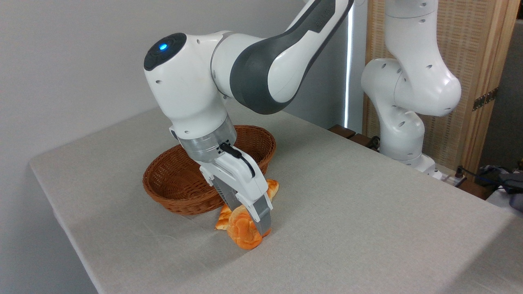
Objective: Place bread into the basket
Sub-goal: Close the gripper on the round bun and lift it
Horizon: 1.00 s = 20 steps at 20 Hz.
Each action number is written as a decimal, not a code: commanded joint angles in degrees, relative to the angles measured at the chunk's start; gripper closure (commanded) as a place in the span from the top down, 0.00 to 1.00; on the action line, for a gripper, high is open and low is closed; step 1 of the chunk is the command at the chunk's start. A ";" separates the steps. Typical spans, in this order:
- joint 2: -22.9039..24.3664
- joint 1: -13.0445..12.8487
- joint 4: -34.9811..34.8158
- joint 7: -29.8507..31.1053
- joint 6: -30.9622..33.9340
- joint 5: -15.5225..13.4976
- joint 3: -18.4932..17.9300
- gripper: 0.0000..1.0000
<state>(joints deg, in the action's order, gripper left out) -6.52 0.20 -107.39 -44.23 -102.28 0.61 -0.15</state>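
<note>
Gripper (250, 228) down at knotted orange bun (244, 233) on tabletop (347, 196), fingers straddling it; contact likely, closure uncertain. Bun just outside wicker basket (179, 183), near its front rim, touching paler braided loaf (270, 188). Basket lies behind and left of gripper: lift, carry up-left.

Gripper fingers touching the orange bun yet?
Likely, but whether they've closed on it is uncertain. The camera view shows the gripper fingers down on both sides of the bun, but not whether they grip it.

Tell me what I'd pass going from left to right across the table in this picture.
Wicker basket → orange bun at the jaws, in front of the basket's right end → the robot's white base at the far right edge. The paler loaf overlaps the bun, so I've left it out.
</note>
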 commanded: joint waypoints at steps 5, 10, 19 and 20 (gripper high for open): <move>0.46 -0.11 -0.72 -1.13 -0.72 -0.34 -0.03 0.36; 0.90 -0.11 -0.28 -1.13 -0.81 -0.34 0.06 0.36; 7.40 -0.29 2.44 -0.42 -0.81 -7.62 3.48 0.38; 7.58 -0.29 2.79 -0.16 -0.81 -9.12 4.62 0.39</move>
<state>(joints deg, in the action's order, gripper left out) -0.34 -0.01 -105.80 -44.24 -102.38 -4.14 3.13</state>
